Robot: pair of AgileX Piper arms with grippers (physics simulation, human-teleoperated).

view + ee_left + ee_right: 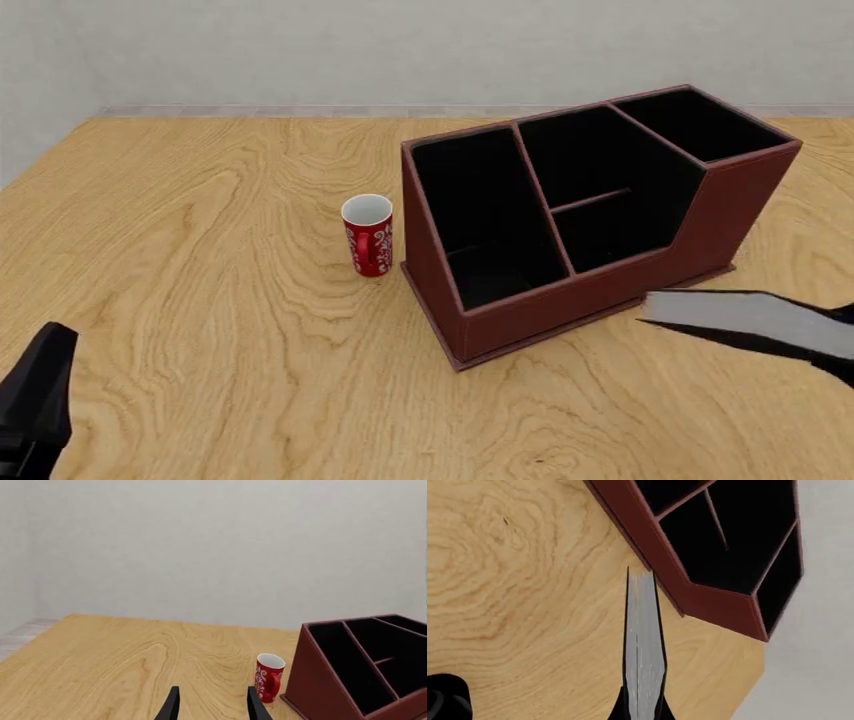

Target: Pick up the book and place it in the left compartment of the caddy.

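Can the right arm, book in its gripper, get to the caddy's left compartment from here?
Probably yes: the right gripper holds the book in front of the caddy, and the left compartment is open-topped and unoccupied.

The left tool (213, 705) has two thin, matte black fingers (171, 707) that taper to narrow tips. The right tool (642, 707) shows the same black fingers. No cables, screws or markings are discernible.
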